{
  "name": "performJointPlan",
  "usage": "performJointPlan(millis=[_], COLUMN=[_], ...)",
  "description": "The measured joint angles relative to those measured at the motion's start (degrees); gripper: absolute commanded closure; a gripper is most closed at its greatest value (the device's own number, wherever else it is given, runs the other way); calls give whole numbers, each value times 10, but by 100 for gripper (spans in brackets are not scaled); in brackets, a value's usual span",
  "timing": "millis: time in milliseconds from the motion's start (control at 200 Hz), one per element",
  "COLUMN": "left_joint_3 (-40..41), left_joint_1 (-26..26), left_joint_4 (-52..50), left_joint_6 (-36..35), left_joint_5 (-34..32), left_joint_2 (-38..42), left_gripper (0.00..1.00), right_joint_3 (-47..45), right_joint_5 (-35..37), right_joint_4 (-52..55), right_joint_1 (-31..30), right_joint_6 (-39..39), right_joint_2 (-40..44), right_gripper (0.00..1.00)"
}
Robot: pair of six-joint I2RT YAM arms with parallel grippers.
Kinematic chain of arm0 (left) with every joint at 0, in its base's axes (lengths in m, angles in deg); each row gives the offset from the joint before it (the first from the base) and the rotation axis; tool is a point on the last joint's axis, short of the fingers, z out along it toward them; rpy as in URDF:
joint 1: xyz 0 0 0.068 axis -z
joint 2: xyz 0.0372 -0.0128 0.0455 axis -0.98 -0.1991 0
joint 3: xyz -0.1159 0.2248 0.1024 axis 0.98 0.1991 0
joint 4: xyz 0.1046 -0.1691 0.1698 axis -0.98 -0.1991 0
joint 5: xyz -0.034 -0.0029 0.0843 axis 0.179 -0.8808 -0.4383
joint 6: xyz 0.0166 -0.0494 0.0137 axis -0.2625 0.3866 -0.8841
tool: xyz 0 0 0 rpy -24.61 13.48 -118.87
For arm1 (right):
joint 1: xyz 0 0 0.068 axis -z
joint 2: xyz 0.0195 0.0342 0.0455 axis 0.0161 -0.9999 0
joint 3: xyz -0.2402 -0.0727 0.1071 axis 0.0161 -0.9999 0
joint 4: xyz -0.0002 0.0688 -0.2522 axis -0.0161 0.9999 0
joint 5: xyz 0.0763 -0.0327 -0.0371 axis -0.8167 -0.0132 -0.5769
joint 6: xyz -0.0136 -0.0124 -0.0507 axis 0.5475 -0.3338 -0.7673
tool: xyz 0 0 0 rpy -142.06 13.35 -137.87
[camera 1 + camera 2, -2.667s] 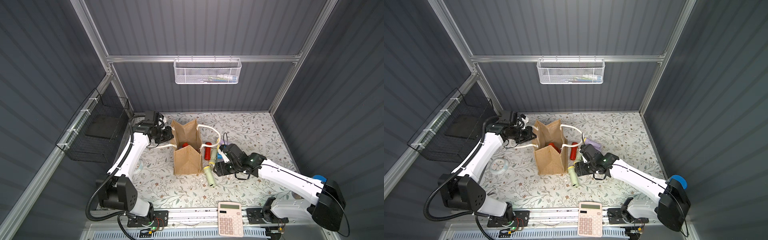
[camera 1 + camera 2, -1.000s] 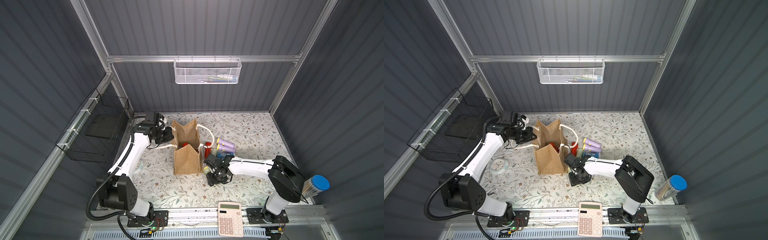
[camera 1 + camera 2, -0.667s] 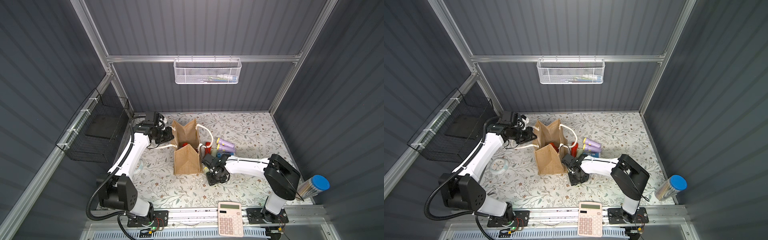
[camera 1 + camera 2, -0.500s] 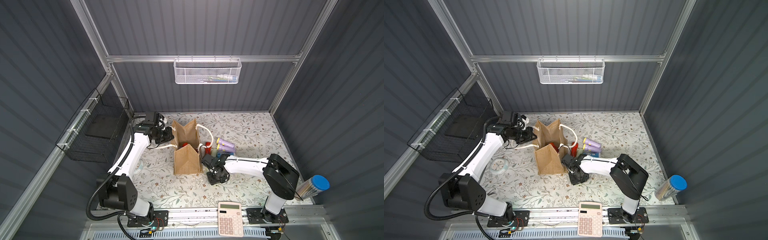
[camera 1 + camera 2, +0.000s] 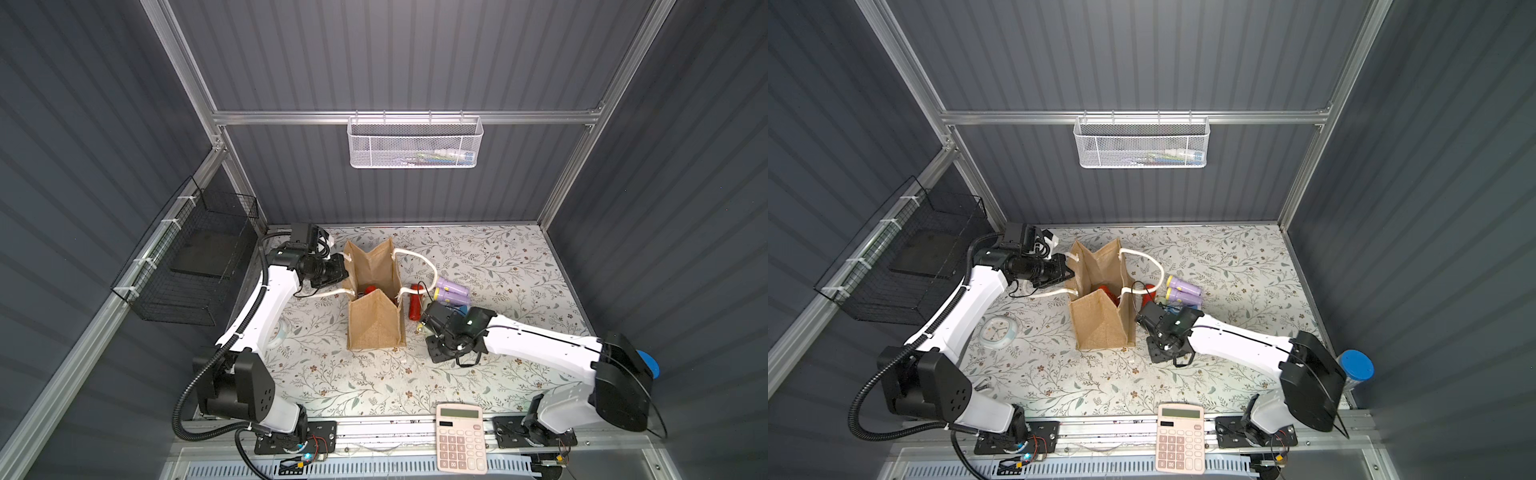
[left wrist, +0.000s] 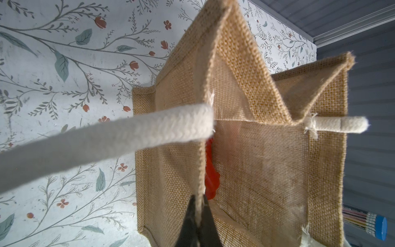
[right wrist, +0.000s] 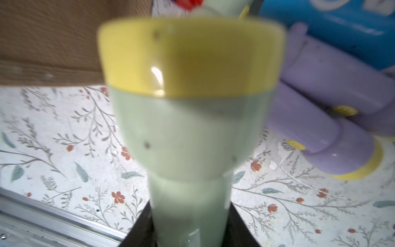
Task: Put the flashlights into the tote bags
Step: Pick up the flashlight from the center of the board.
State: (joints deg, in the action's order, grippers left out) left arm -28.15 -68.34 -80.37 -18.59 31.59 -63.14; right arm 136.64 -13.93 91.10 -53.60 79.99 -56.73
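The tan jute tote bag (image 5: 376,328) (image 5: 1100,320) stands open mid-table, with a red flashlight (image 5: 370,289) (image 6: 210,171) inside. My left gripper (image 5: 343,270) (image 6: 198,205) is shut on the bag's left rim, beside a white rope handle (image 6: 128,136). My right gripper (image 5: 423,328) (image 7: 190,224) is shut on a pale green flashlight (image 7: 190,128) with a yellow head, low and just right of the bag. On the table behind it lie a red flashlight (image 5: 414,305), two lilac ones (image 5: 451,291) (image 7: 320,136) and a blue packet (image 5: 460,309) (image 7: 331,23).
A pink calculator (image 5: 460,438) lies at the front edge. A small round clock (image 5: 998,330) sits under the left arm. A clear tube with a blue cap (image 5: 1354,368) stands at the far right. A white mesh basket (image 5: 415,143) and a black wire basket (image 5: 195,266) hang on the walls.
My right gripper has closed on the pale green flashlight beside the bag and shifted slightly back and right, away from the bag. The left gripper still holds the bag's rim, unmoved.
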Motion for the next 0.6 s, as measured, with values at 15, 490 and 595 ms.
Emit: performJointPlan(millis=[15,490,595], left_joint_3=[0,0,1], left_joint_1=[0,0,0], left_joint_4=[0,14,21], left_joint_6=[0,-5,-9], left_joint_5=[0,37,50], left_joint_2=[0,0,1], left_gripper=[100,100,100], right_joint_3=[0,58,132], right_joint_5=[3,52,47], right_joint_4=[1,44,40], right_joint_1=[1,96,97], right_joint_6=[1,2,-15], right_joint_2=[7,118,103], right_gripper=[80,78,77])
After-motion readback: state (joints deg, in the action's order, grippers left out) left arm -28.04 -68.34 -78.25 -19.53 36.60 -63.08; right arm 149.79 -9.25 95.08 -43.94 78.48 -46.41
